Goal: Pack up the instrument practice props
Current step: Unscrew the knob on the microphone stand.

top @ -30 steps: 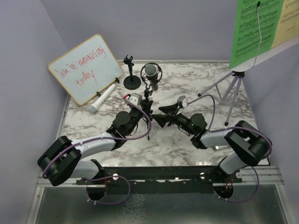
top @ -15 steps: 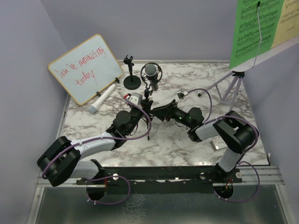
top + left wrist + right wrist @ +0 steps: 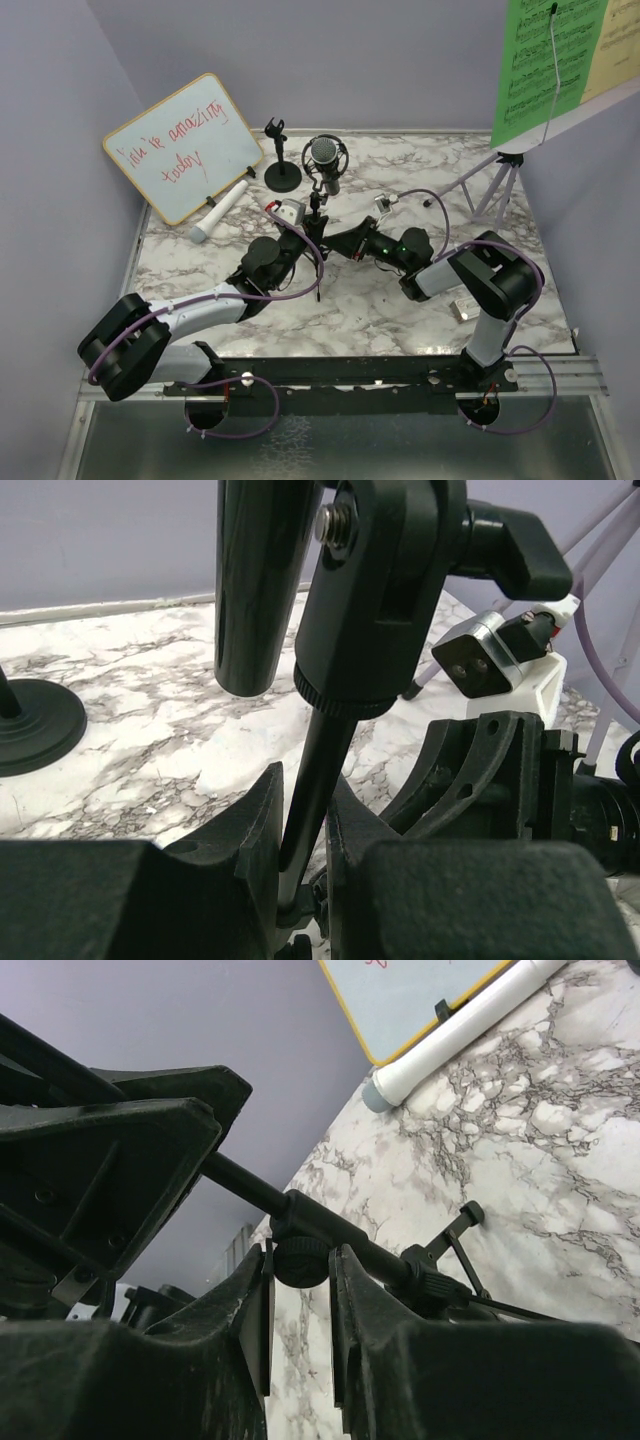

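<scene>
**Top external view.** The black mic tripod stands mid-bench with a grey-headed microphone in its ring mount. The left claw and right claw meet at the tripod's lower stem. The arms hide the legs and the jaw state cannot be read here. The round-base mic holder stands just left of the tripod. A second microphone lies flat by the whiteboard. The lilac music rack, carrying a green sheet and a yellow sheet, is cut off at the upper right corner. The bench is marbled.

**Left wrist view.** The left claw's fingers are clamped on the thin tripod stem. The microphone barrel runs out of frame at the top.

**Right wrist view.** The right claw has its jaws close on either side of a knob on the tripod's hub. Whether they touch it cannot be told. The left claw blocks the upper left.
</scene>
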Controlling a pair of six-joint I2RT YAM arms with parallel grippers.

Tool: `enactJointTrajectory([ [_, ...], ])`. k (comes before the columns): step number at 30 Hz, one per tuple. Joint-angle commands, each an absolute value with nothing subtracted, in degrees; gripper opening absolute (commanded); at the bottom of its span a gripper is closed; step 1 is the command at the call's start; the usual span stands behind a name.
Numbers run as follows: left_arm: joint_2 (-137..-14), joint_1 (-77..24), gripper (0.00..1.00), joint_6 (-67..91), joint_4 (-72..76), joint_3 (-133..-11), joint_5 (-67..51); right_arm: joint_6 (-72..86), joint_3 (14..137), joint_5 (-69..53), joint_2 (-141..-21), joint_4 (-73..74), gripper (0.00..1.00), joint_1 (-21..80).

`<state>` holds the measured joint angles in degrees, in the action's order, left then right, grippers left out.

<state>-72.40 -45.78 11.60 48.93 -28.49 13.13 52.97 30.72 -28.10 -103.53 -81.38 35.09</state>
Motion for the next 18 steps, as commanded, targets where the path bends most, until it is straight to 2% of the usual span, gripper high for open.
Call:
enactJointTrajectory([
  [1, -72.16, -46.40, 0.01, 16.26, 43.69, -28.56, 11.01, 53.61, 31.20, -31.06, -105.20, -83.27, 0.18, 34.38],
  [4, -71.96, -46.40, 0.01, 16.23, 43.55, -28.70, 10.89, 50.10, 32.11, -33.16, -105.10, -81.45, 0.02, 34.39],
  [5, -71.91, -46.34, 0.01, 16.26, 43.45, -28.73, 10.85, 47.46, 32.71, -34.18, -104.85, -79.64, 0.00, 34.36],
  [11, -72.12, -46.41, 0.01, 16.68, 43.08, -28.96, 10.47, 24.46, 34.24, -35.57, -102.50, -70.08, 0.00, 34.37],
  [18, -72.33, -46.40, 0.01, 17.11, 42.89, -29.09, 9.94, -9.82, 36.33, -29.69, -97.91, -56.54, 0.00, 36.59],
])
